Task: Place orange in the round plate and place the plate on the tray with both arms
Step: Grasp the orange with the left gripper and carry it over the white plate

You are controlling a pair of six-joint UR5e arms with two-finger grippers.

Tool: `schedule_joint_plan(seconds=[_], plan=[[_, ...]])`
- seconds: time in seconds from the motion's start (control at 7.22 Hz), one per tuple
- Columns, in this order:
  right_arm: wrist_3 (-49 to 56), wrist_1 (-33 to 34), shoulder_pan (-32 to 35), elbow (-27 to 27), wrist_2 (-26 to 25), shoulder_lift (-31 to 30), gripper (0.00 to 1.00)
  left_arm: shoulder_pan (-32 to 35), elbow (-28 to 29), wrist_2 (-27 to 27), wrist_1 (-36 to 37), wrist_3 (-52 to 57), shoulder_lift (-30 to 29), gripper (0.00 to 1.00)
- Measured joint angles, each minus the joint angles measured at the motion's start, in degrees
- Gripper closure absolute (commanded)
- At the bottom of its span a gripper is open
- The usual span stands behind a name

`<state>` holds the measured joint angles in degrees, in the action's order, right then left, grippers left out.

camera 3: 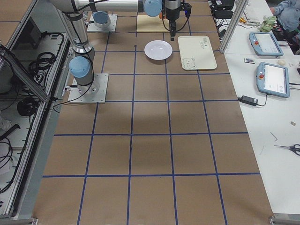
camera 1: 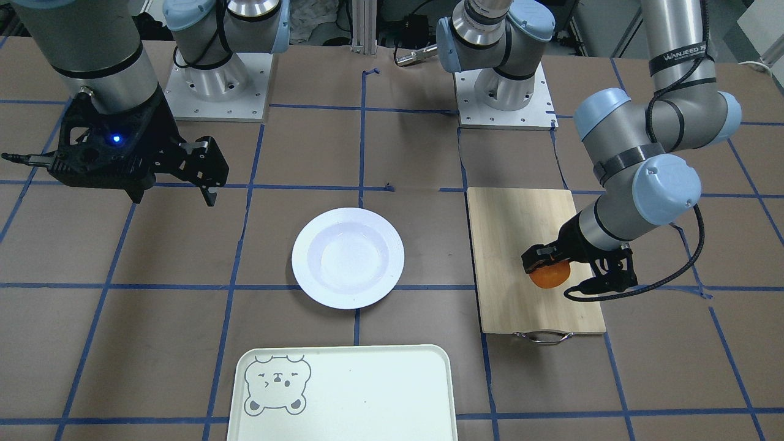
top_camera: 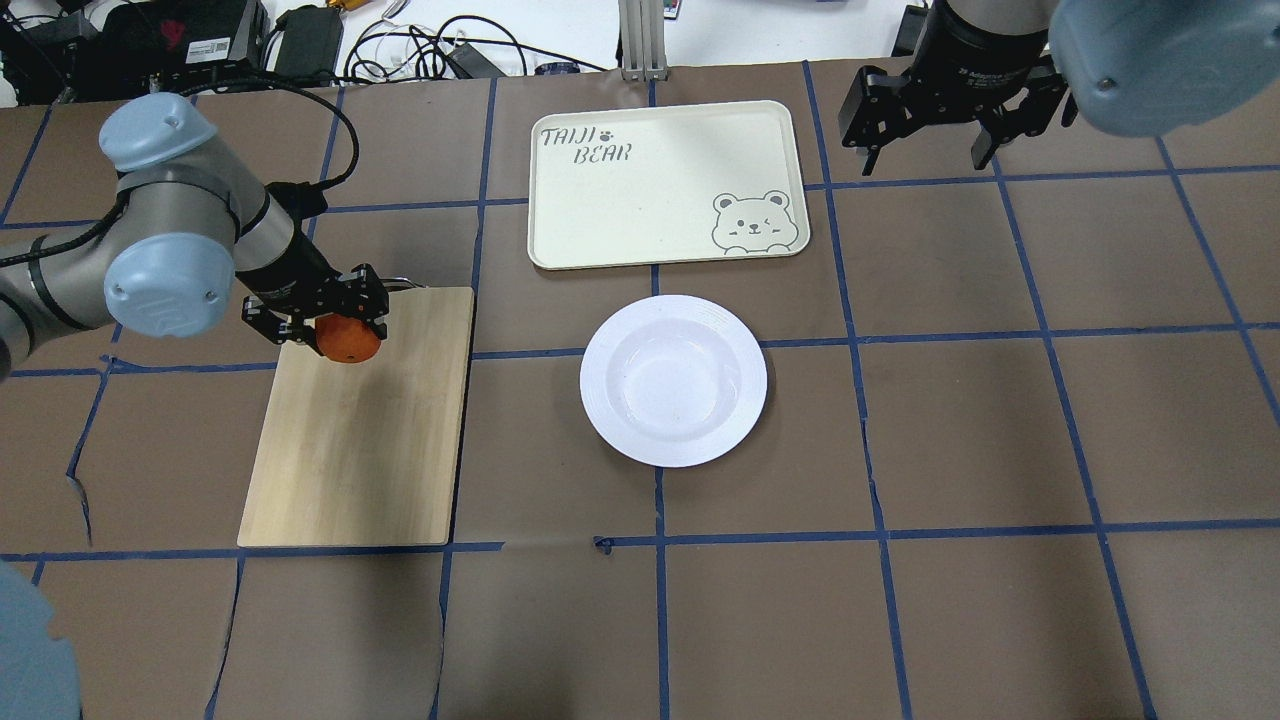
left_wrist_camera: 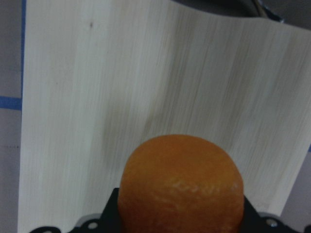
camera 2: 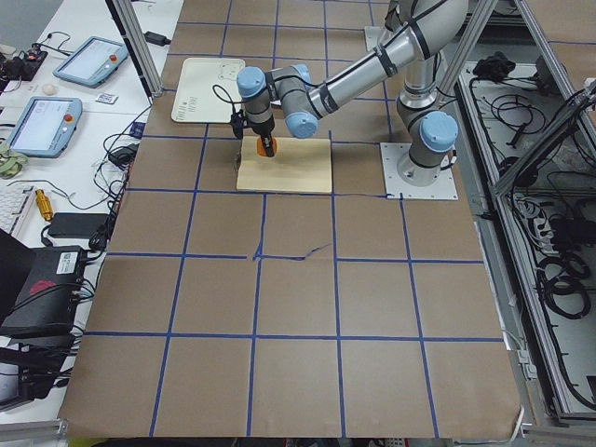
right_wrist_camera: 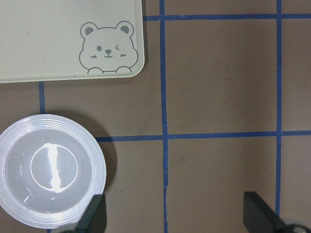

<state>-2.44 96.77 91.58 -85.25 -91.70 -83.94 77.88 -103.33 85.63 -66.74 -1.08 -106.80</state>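
The orange is between the fingers of my left gripper, which is shut on it over the far end of the bamboo cutting board. The left wrist view shows the orange close up with board behind it. The fruit is clear of the board. The white round plate sits empty mid-table. Beyond it lies the pale tray with its bear face. My right gripper hangs open and empty, high up to the right of the tray, looking down on the plate and the tray.
The cutting board has a metal handle at its end near the tray's side. Brown paper with blue tape lines covers the table. Both arm bases stand at the robot's edge. Tablets and cables lie on side benches.
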Motion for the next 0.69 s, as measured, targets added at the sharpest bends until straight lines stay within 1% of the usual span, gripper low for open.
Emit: schedule_joint_plan(seconds=[0.14, 0.28, 0.55, 0.69], plan=[[0.0, 0.0, 0.0, 0.0, 0.0, 0.0, 0.0, 2.5, 3.2, -0.9, -1.9, -4.3, -0.2, 1.0], [0.1, 0.0, 0.0, 0.0, 0.1, 0.0, 0.0, 5.5, 5.5, -3.1, -2.7, -9.8, -0.6, 1.0], [0.1, -0.1, 0.0, 0.0, 0.1, 0.0, 0.0, 13.2, 7.1, -8.0, -1.1, -18.3, -1.8, 1.0], [0.1, -0.1, 0.0, 0.0, 0.0, 0.0, 0.0, 18.1, 7.1, -9.5, 1.5, -22.0, -2.9, 1.0]])
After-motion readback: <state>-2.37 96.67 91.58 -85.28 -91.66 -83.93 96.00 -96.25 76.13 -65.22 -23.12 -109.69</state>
